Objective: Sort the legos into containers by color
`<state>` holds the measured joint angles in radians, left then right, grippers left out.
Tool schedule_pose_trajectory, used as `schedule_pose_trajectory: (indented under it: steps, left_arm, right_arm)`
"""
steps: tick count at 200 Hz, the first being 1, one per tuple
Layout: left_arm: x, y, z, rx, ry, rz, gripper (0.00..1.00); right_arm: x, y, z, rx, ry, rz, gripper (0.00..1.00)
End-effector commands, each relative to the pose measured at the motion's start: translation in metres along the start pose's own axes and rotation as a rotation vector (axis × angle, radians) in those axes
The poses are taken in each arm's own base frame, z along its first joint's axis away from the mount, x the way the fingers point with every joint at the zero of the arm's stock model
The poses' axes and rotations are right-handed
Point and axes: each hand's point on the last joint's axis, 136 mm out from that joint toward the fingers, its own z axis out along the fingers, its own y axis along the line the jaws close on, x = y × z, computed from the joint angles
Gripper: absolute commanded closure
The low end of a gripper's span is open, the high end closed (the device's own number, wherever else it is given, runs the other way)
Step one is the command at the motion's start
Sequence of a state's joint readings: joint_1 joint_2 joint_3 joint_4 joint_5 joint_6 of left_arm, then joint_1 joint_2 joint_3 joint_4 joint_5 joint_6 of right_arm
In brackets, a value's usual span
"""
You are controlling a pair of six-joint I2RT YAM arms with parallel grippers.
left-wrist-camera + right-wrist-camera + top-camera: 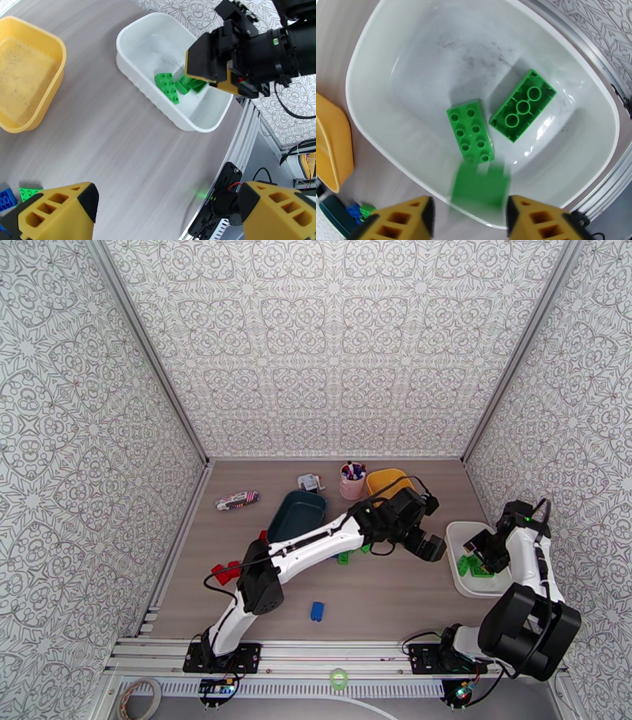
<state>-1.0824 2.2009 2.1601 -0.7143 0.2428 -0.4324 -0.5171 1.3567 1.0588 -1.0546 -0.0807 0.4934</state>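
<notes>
The right gripper (468,205) hangs over the white tray (395,47), fingers apart. A blurred green brick (480,185) between them looks loose, though I can't be sure. Two other green bricks (472,130) lie inside. The left gripper (166,199) is spread and empty. Bricks are light, hard and slick, so pinch the flat long sides.

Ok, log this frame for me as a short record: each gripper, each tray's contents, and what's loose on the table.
left gripper: jaws open, empty, above bare table
right gripper: jaws open over the white tray
white tray: studs-up green brick and studs-down green brick resting inside; blurred green brick below the jaws
yellow tray: no bricks seen
teal tray: no bricks seen
loose on table: red bricks, blue brick, loose green brick
</notes>
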Motion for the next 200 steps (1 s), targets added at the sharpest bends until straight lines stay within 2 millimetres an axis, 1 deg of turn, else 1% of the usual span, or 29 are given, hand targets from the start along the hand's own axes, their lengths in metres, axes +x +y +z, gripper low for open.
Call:
schedule_pose_trajectory:
  steps: [1,15,23,25,27,49,63,77,97,122,148,170,200]
  left_arm:
    - [-0.001,0.012,-0.014,-0.036,-0.009,-0.009,0.01]
    - [0.0,0.018,-0.016,-0.048,-0.008,-0.026,0.01]
    - [-0.004,0.019,-0.02,-0.053,-0.02,-0.028,0.01]
    - [0.004,0.025,-0.017,-0.065,-0.002,-0.036,0.01]
    - [0.006,0.027,-0.016,-0.07,0.003,-0.039,0.01]
    - [0.008,0.041,-0.021,-0.108,-0.004,-0.072,0.01]
    - [0.01,0.051,-0.025,-0.134,-0.008,-0.088,0.01]
    - [0.012,0.061,-0.029,-0.168,-0.01,-0.101,0.01]
    - [0.014,0.076,-0.037,-0.208,-0.019,-0.133,0.01]
    - [0.018,0.1,-0.051,-0.257,-0.047,-0.197,0.01]
    - [0.026,0.131,-0.072,-0.318,-0.087,-0.291,0.01]
    - [0.041,0.159,-0.09,-0.375,-0.109,-0.372,0.01]
    - [0.061,0.187,-0.116,-0.436,-0.138,-0.456,0.01]
  right_arm:
    - [-0.011,0.003,-0.015,-0.007,-0.049,-0.013,0.29]
    - [-0.012,0.007,-0.019,-0.033,-0.057,-0.024,0.26]
    - [-0.011,0.012,-0.022,-0.06,-0.059,-0.028,0.26]
    - [-0.011,0.013,-0.023,-0.067,-0.061,-0.031,0.26]
    - [-0.01,0.014,-0.023,-0.073,-0.059,-0.031,0.26]
    - [-0.005,0.032,-0.03,-0.179,-0.057,-0.054,0.26]
    - [0.004,0.047,-0.033,-0.258,-0.024,-0.089,0.29]
    - [0.015,0.058,-0.034,-0.28,0.0,-0.14,0.33]
    - [0.03,0.071,-0.037,-0.298,0.013,-0.211,0.33]
    - [0.055,0.091,-0.036,-0.311,0.049,-0.316,0.3]
    - [0.088,0.116,-0.029,-0.302,0.09,-0.471,0.26]
    - [0.117,0.132,-0.018,-0.282,0.146,-0.579,0.27]
    - [0.155,0.149,-0.008,-0.237,0.195,-0.722,0.29]
